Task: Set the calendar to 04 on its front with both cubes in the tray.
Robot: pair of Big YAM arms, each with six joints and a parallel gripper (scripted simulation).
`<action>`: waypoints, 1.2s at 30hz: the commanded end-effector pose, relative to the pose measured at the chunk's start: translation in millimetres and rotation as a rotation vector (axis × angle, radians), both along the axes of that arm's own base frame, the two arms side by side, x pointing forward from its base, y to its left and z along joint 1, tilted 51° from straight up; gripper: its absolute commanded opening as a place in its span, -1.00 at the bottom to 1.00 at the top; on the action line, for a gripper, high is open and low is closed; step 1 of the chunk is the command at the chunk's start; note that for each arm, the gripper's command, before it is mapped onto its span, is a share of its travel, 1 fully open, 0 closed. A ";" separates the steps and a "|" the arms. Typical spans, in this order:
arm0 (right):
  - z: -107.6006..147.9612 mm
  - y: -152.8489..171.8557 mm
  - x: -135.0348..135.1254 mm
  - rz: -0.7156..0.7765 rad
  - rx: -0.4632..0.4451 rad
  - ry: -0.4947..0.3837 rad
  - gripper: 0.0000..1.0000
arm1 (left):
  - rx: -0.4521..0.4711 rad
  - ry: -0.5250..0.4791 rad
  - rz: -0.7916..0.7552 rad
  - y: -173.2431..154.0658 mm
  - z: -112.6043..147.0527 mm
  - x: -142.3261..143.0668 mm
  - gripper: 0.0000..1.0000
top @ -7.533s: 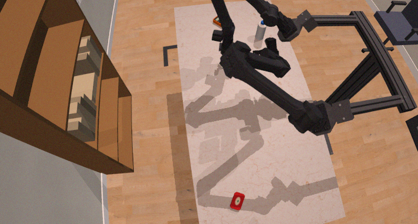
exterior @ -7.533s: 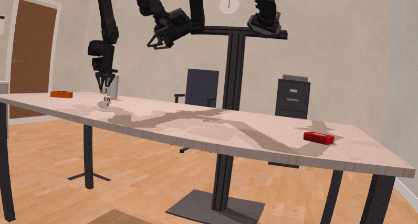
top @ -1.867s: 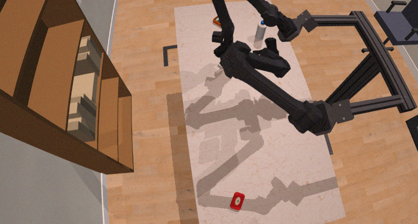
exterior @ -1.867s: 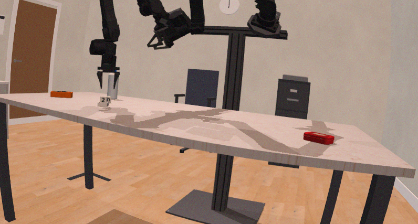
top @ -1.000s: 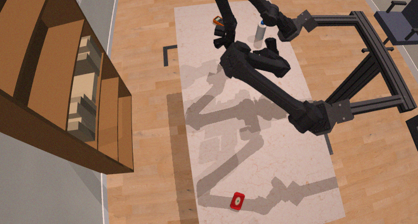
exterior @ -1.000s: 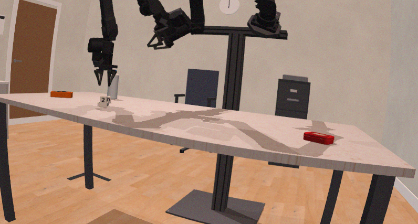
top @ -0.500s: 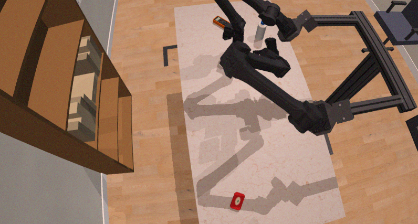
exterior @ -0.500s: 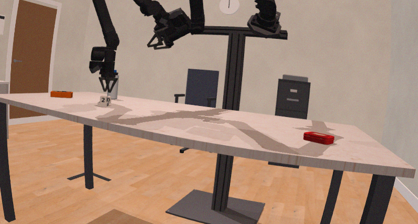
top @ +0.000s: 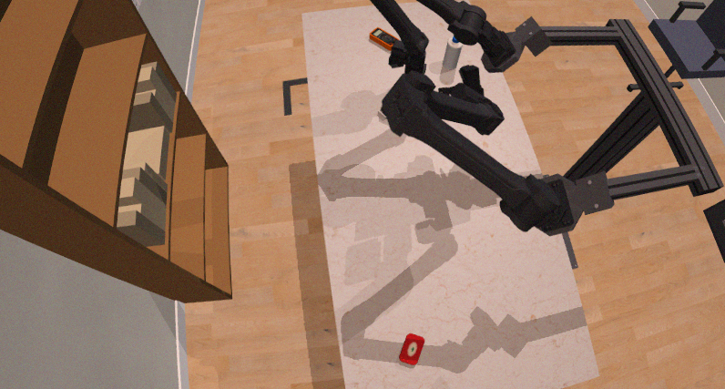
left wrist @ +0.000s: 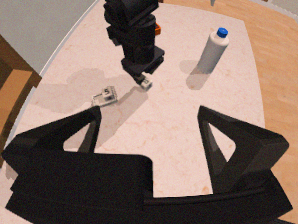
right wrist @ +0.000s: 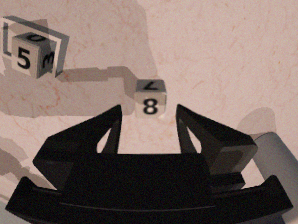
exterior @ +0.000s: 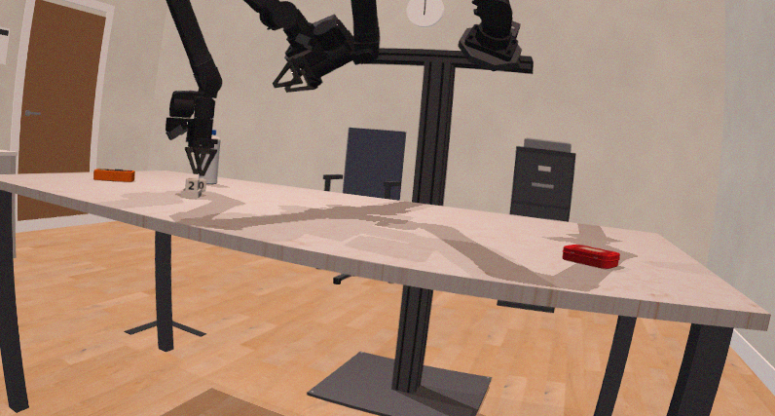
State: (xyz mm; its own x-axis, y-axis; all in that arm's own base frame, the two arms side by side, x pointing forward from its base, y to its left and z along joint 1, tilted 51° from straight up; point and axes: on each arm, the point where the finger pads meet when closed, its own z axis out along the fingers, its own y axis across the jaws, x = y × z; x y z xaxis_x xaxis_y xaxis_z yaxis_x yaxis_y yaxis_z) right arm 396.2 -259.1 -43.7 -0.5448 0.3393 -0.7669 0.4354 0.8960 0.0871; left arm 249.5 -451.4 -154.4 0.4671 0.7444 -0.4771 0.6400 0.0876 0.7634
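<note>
Cube [exterior: 202, 185] [left wrist: 146, 83] [right wrist: 150, 98], loose near the centre of the right wrist view, looks light, stiff and perhaps slick, wanting a gentle pinch across opposite side faces; the right gripper [exterior: 201, 175] [right wrist: 148, 109] stands parted, holding nothing.

One cube [left wrist: 107, 93] [right wrist: 33, 56] sits in the tray [left wrist: 96, 102] [right wrist: 61, 56], seemingly flat; the other [left wrist: 146, 83] [right wrist: 150, 99] lies outside, showing 8.

8 on the loose cube [right wrist: 150, 99], 5 on the cube in the tray [right wrist: 31, 56]
</note>
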 end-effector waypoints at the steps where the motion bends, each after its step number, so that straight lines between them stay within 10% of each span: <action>1: -5.4 2.1 7.7 -0.003 0.013 -0.003 0.10 | -0.019 -0.005 -0.001 -5.7 6.8 0.6 1.00; 36: -15.4 -6.1 19.2 -0.007 0.005 -0.003 -0.15 | -0.019 -0.005 -0.001 -5.7 6.8 0.6 1.00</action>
